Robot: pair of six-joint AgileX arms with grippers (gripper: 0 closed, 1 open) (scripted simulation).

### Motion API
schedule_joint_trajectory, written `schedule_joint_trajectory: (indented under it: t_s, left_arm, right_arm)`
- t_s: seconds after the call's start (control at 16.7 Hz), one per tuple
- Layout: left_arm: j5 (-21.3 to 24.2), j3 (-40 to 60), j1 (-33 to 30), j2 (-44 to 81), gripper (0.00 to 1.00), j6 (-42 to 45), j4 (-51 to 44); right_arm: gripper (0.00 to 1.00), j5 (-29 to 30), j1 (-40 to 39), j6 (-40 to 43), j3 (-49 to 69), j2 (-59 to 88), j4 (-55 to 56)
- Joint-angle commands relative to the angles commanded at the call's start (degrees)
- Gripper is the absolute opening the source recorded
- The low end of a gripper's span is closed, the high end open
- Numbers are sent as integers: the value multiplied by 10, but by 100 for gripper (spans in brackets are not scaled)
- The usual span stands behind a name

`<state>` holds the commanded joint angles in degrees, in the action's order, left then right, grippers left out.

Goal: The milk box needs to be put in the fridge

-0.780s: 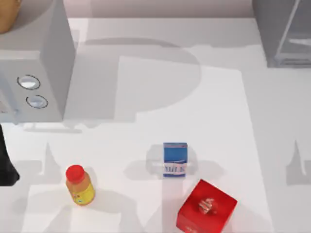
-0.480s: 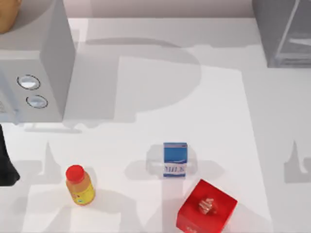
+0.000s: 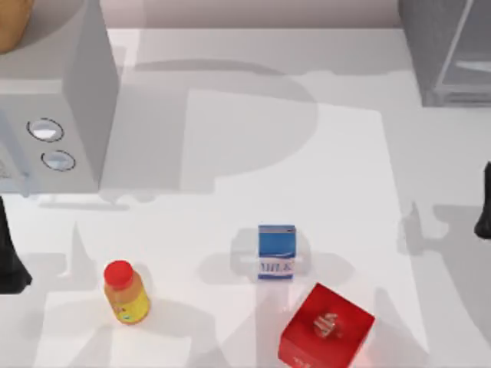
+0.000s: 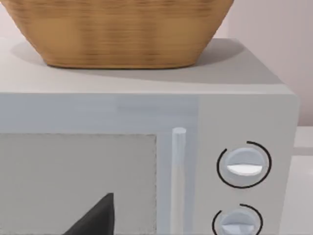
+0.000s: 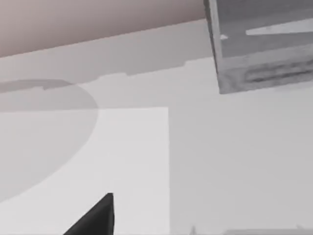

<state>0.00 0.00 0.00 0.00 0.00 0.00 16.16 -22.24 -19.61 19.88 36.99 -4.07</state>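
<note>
The milk box (image 3: 276, 251) stands upright near the middle of the table, blue on top with a white lettered band below. The fridge (image 3: 447, 52) is the grey cabinet at the back right corner, and its lower front also appears in the right wrist view (image 5: 264, 54). My right arm (image 3: 484, 207) pokes in at the right edge, well to the right of the milk box and in front of the fridge. My left arm (image 3: 9, 253) sits at the left edge, in front of the dial appliance. Nothing touches the milk box.
A red cube box (image 3: 326, 328) sits just front-right of the milk box. An orange juice bottle (image 3: 125, 293) stands at the front left. A grey appliance with two dials (image 3: 57, 115) fills the back left, with a wicker basket (image 4: 117, 29) on top.
My right arm has come into the top view at the right edge, and its shadow has spread leftward over the table. The left arm and all objects have stayed put.
</note>
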Motion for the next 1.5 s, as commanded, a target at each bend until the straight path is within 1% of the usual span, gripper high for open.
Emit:
schedule_joint_trajectory:
  t_s: [0.48,0.66,0.78,1.02,1.32,1.5]
  left_arm:
    - [0,0,0,0,100,0,0]
    - [0,0,0,0,100,0,0]
    - [0,0,0,0,100,0,0]
    - [0,0,0,0,100,0,0]
    - [0,0,0,0,100,0,0]
    - [0,0,0,0,100,0,0]
  right_arm:
    - [100,172,-265,-218,231,455,-40]
    - [100,224,-340,-280,298,590,-51]
    - [100,250,-377,-310,330,655,-56]
    - [100,274,-410,-339,358,714,-62]
    - [100,273,-407,-338,371,705,-57]
    - [100,267,-392,-316,373,710,-61]
